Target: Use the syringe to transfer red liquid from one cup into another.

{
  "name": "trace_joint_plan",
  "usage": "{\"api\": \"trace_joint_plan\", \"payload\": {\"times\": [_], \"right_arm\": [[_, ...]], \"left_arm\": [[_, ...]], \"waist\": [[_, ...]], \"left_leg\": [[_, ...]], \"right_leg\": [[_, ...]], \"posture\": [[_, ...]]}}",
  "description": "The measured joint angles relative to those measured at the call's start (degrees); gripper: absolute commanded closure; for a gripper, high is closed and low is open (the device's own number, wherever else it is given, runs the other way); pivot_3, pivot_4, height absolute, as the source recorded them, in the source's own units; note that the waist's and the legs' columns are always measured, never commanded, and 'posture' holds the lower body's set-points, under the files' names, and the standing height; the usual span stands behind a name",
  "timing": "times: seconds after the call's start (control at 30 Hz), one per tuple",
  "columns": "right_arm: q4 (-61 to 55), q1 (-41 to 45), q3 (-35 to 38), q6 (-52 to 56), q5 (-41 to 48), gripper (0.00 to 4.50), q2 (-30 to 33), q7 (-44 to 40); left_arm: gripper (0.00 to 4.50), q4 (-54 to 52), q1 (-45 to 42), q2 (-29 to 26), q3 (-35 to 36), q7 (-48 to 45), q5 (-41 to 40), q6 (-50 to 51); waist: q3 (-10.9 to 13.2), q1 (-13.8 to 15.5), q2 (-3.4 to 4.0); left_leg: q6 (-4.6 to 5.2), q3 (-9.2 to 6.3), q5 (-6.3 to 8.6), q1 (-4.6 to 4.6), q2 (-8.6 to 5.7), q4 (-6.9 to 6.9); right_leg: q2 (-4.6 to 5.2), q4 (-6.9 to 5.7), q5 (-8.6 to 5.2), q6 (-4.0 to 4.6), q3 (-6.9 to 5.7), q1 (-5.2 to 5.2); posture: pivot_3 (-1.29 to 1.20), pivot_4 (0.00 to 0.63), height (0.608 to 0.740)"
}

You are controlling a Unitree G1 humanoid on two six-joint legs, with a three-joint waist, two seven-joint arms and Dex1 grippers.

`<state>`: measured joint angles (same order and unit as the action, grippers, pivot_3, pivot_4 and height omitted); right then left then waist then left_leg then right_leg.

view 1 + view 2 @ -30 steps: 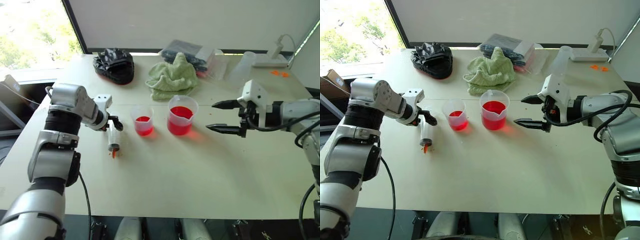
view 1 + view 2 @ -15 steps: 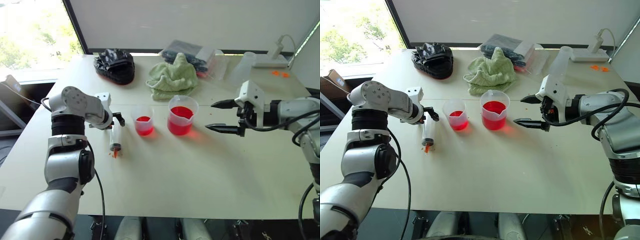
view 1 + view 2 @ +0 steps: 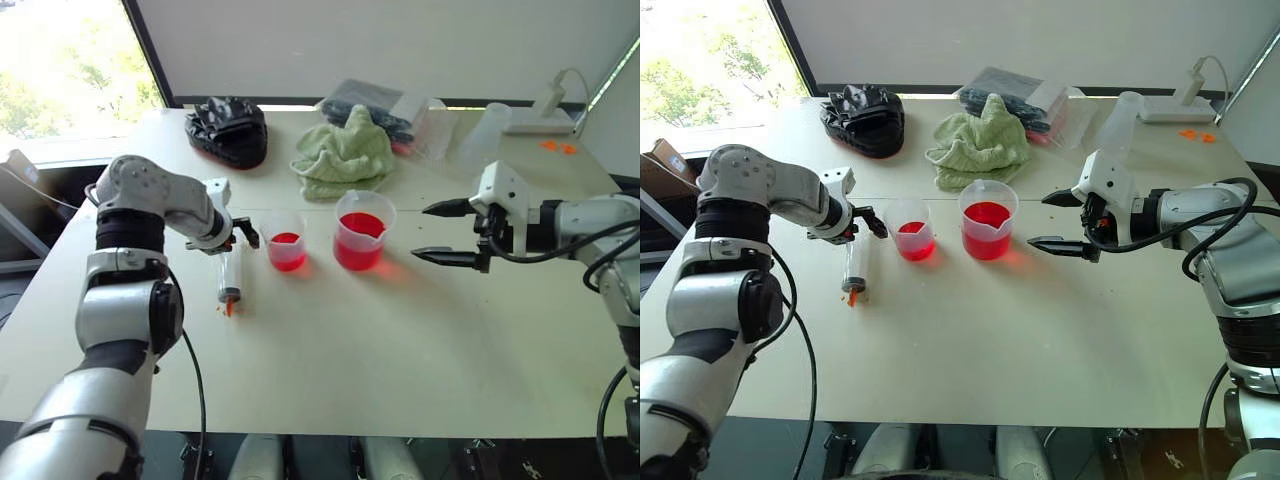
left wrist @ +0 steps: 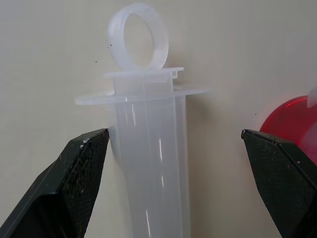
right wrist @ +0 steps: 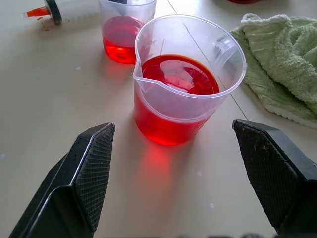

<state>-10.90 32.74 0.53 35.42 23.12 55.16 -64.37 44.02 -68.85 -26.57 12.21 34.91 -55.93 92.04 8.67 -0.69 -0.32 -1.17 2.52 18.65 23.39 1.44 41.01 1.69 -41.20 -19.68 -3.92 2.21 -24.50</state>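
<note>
On a pale surface, the left gripper hangs wide open and empty over the plunger end of the syringe, which lies flat just left of the small cup. The right gripper, also spread and empty, waits beside the big cup of red liquid. A sound pickup likely means lowering straight down, centring the barrel between the fingers, then closing below the flange without nudging the small cup.

- The two head views look forward and down over the table from above, sharing nearly the same scene.
- The left wrist view sits close above the syringe, looking steeply down.
- The right wrist view faces the beaker from nearby; the smaller cup and syringe lie beyond, shared with the head views.
</note>
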Motion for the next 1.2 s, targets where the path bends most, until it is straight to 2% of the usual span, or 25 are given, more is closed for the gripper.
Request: {"api": "trace_joint_plan", "payload": {"times": [0.2, 0.53, 0.77, 1.2], "right_arm": [[0.0, 0.0, 0.0, -0.4, -0.4, 0.51, 0.0, -0.1], [0.4, 0.0, -0.3, -1.0, -1.0, 0.51, -0.1, -0.1], [1.3, 0.0, -1.2, -2.0, -2.0, 0.51, -0.2, -0.1], [2.1, 0.0, -1.6, -2.8, -2.3, 0.51, -0.2, -0.2]], "left_arm": [[0.07, 5.1, -0.5, 0.1, 1.3, 5.5, -2.4, 0.0], [0.07, 5.5, -0.5, 0.2, 5.6, 15.4, -6.8, 0.0], [0.07, 9.3, -0.5, 1.0, 7.7, 23.3, -13.1, 0.1], [0.07, 1.3, 5.7, 2.7, 9.6, 38.3, -28.6, 0.1]], "waist": [[0.0, 0.0, 0.00], [0.0, 0.0, 0.00], [0.0, 0.0, 0.00], [0.0, -0.1, 0.00]], "left_leg": [[-0.01, 0.00, 0.00, 0.01, 0.01, 0.00], [-0.02, 0.00, -0.01, 0.01, 0.00, 0.00], [-0.02, 0.00, -0.01, 0.01, 0.00, 0.00], [-0.06, 0.00, -0.02, -0.01, 0.01, -0.01]], "right_leg": [[0.00, 0.00, 0.00, 0.00, 0.00, -0.03], [0.02, 0.00, 0.00, 0.00, 0.00, -0.03], [0.02, 0.00, 0.00, 0.00, 0.00, -0.03], [0.03, -0.01, 0.00, 0.00, 0.00, -0.03]], "posture": [[0.00, 0.150, 0.724], [0.00, 0.150, 0.724], [0.00, 0.150, 0.724], [0.00, 0.150, 0.724]]}}
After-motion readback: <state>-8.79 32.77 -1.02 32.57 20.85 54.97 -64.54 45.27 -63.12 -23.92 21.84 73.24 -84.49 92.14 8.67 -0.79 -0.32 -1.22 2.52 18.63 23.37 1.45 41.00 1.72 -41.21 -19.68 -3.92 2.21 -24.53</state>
